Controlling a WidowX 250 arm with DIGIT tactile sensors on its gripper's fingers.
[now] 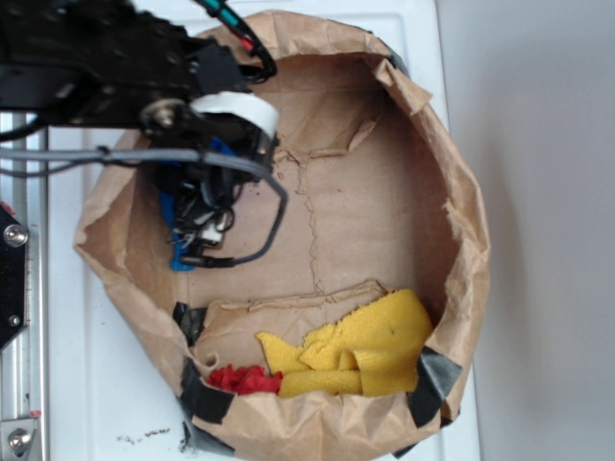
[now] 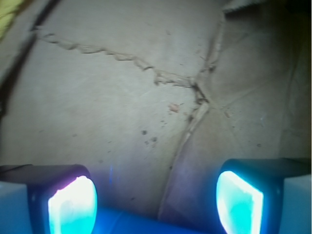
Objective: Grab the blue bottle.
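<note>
Reaching down at the upper left of the outside view, the black robot gripper [image 1: 202,226] hangs right over the bright blue plastic bottle [image 1: 178,257], which lies inside the big round brown paper bag tray [image 1: 384,192]. In the wrist view the two fingers [image 2: 73,207] stand wide apart, glowing blue. The bottle shows as a blue strip at the bottom edge between them. To grab it well, I think the arm should go a bit lower, keep the bottle in the middle, then squeeze slowly so the smooth plastic does not slip out. A yellow cloth [image 1: 370,351] and a red thing [image 1: 240,377] lie far off at the bottom. I can read no words anywhere.
</note>
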